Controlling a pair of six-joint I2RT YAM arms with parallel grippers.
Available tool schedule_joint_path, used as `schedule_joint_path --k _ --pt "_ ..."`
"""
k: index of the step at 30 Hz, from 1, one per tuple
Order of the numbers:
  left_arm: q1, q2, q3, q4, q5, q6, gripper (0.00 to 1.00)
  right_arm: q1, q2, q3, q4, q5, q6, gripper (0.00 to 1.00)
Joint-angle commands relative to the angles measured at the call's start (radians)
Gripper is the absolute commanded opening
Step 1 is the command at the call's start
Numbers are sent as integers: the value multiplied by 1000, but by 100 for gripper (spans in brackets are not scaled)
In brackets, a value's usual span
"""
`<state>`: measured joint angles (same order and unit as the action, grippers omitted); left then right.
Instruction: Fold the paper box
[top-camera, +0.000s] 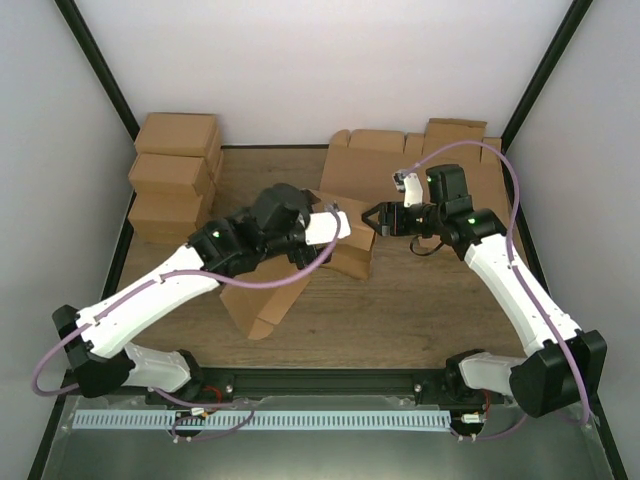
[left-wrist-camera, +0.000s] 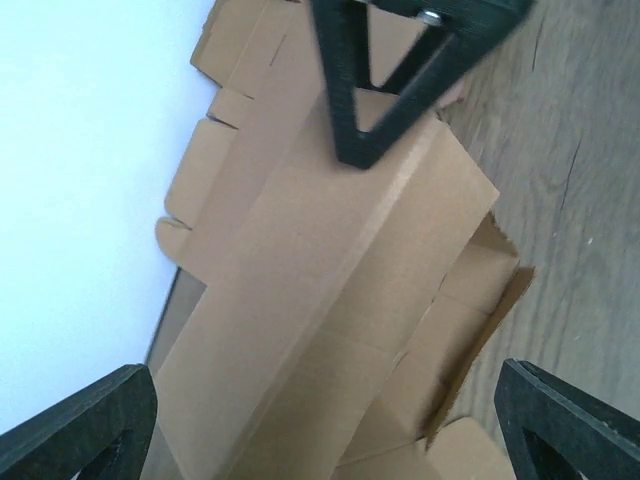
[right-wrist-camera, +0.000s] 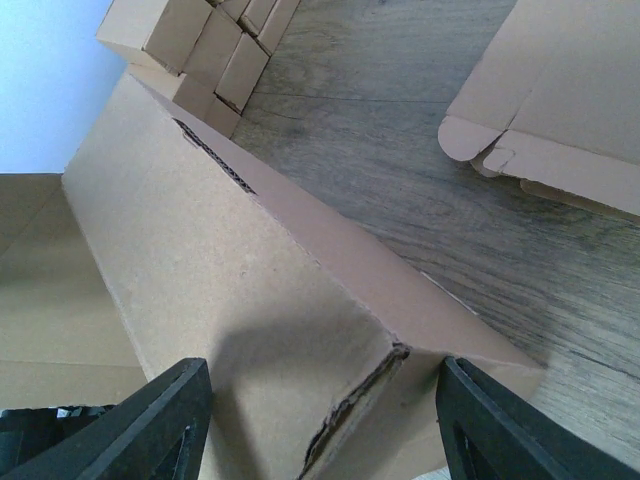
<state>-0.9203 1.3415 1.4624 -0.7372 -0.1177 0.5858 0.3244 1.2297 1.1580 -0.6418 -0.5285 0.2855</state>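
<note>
Paper box (top-camera: 268, 300) mid-table, partly formed, long axis diagonal from near-left to far-right. Plain brown corrugated cardboard, matte, creased panels, one wall raised, flaps loose at the near end, fluted cut edge showing in the right wrist view. Right gripper (right-wrist-camera: 322, 372) at the far-right end, pointing along that axis, part open astride the raised wall's corner; contact not discernible. Left gripper (left-wrist-camera: 320, 380) over the middle from the left, spread wide, nothing held, panel lying between the fingers. Both within reach; right probably better placed for the end flap. Wood-grain table (top-camera: 450, 310) beneath; stack of closed boxes (top-camera: 175, 175) far left, flat blanks (top-camera: 390, 160) far right.
</note>
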Motion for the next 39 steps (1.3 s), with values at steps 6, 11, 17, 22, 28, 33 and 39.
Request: schedule_joint_path --k 6,11,17,22,28,33,39 --pt "-85 84 -107 123 -292 252 91 10 23 28 -39 12 -5 64" --pt "-84 86 -164 244 -368 291 82 10 22 23 -38 10 -6 64" --pt "-83 108 -170 326 -364 311 75 10 22 25 -36 7 -8 64" --pt "-81 148 -166 348 -360 342 69 10 26 28 -33 1 -7 64" --pt "-79 177 -188 397 -359 372 54 10 27 28 -34 -3 -11 64" --pt "-79 186 -201 442 -344 382 37 10 27 28 -35 -4 -13 63" --pt "-80 191 -242 509 -353 421 18 11 27 28 -27 -20 -7 62"
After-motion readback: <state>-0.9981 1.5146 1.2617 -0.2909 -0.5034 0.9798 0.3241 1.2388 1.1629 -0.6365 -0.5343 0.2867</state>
